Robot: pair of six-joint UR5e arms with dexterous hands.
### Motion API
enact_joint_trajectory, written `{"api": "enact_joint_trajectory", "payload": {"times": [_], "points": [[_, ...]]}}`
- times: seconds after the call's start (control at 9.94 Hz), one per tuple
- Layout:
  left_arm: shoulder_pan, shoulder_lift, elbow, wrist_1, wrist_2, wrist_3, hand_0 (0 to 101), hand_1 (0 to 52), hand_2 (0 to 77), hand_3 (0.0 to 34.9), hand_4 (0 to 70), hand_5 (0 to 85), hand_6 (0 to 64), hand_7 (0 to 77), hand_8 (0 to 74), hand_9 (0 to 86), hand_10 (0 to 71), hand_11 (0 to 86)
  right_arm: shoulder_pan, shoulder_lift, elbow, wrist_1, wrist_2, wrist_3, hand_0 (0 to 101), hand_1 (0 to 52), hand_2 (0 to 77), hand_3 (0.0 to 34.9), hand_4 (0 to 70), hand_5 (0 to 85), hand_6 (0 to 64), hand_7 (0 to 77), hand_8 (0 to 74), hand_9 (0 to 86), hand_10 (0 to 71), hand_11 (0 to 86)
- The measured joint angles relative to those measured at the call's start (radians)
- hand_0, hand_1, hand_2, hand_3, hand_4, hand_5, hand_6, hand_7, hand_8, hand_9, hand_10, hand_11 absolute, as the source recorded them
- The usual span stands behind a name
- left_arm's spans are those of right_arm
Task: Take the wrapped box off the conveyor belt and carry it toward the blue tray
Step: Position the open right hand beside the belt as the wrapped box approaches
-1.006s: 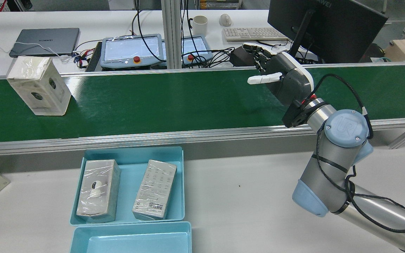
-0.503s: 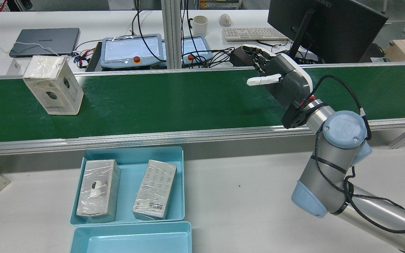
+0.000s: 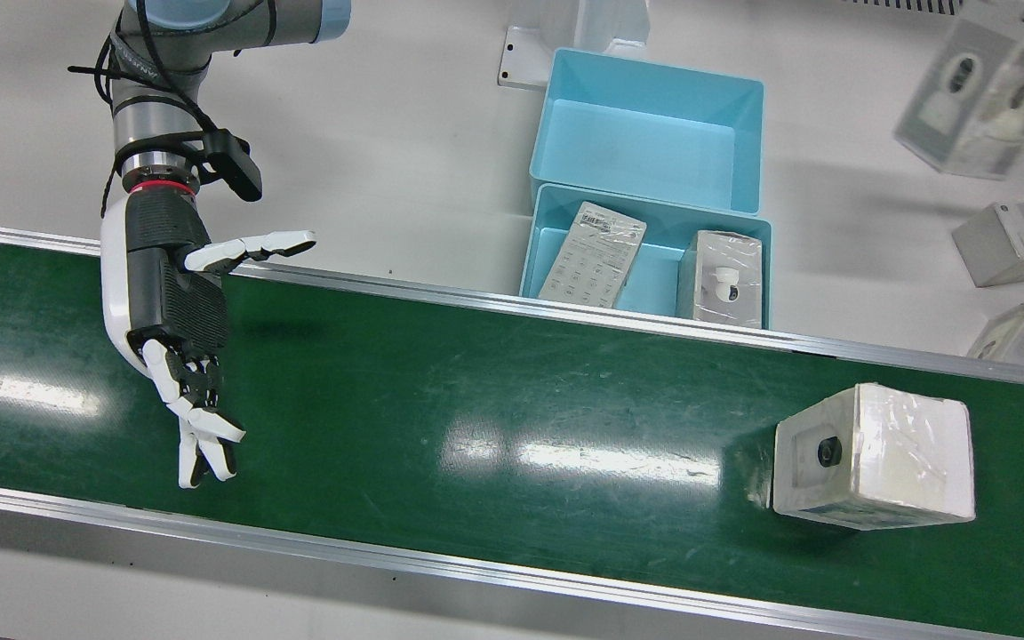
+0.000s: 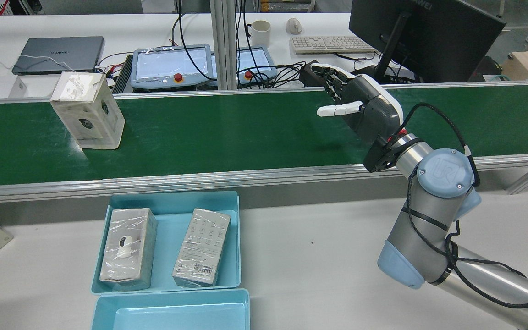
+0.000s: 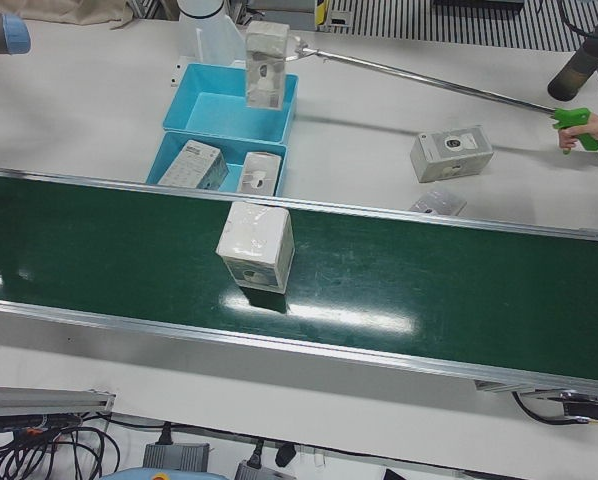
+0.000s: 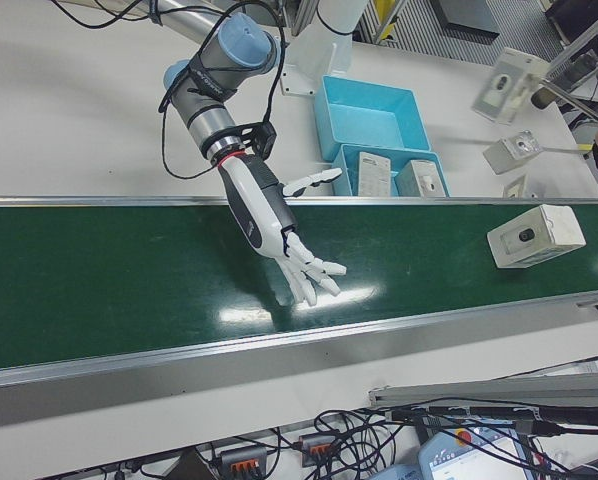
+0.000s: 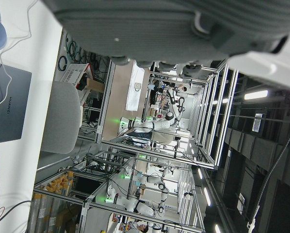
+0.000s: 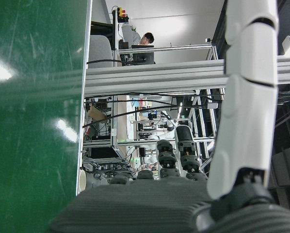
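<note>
The wrapped box [image 4: 87,114] is white, film-wrapped, with a camera pictured on it. It stands upright on the green conveyor belt [image 4: 245,133] at the rear view's left, and also shows in the front view [image 3: 872,453] and the left-front view [image 5: 256,245]. My right hand [image 4: 365,112] is open and empty, fingers spread, hovering over the belt far to the box's right; it also shows in the front view [image 3: 170,311]. The blue tray [image 4: 172,215] holds two wrapped boxes beside the belt. The left hand view shows the grey palm of my left hand [image 7: 159,24] and the lab beyond.
A second, empty blue tray [image 4: 172,316] sits next to the first. Loose wrapped boxes [image 3: 1019,236] lie on the white table. A person's reach tool holds another box [image 5: 264,65] above the trays. Screens, cables and pendants line the belt's far side.
The wrapped box has travelled to the right along the belt in the rear view. My right hand has shifted slightly left and stays open.
</note>
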Motion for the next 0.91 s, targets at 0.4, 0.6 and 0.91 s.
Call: {"api": "enact_joint_trajectory", "payload": {"times": [0.4,0.6,0.91], "points": [[0.0,0.0,0.0,0.0,0.0,0.0,0,0.0,1.1,0.0,0.0,1.1,0.5,0.5,0.5,0.0,0.5,0.5,-0.002,0.0,0.0,0.0,0.0,0.0,47,13.1,9.3,0.0,8.7,21.8,3.3,3.3,0.0,2.7,0.0,1.1],[0.0,0.0,0.0,0.0,0.0,0.0,0,0.0,1.1,0.0,0.0,1.1,0.5,0.5,0.5,0.5,0.5,0.5,-0.004,0.0,0.0,0.0,0.0,-0.002,47,13.1,10.4,0.0,9.8,22.4,3.3,4.4,1.1,3.3,0.0,1.1],[0.0,0.0,0.0,0.0,0.0,0.0,0,0.0,1.1,0.0,0.0,1.1,0.5,0.5,0.5,0.0,0.5,0.5,-0.008,0.0,-0.013,0.0,0.0,-0.001,47,13.1,10.4,0.0,9.8,22.4,3.8,4.4,1.1,3.3,0.0,1.1]]}}
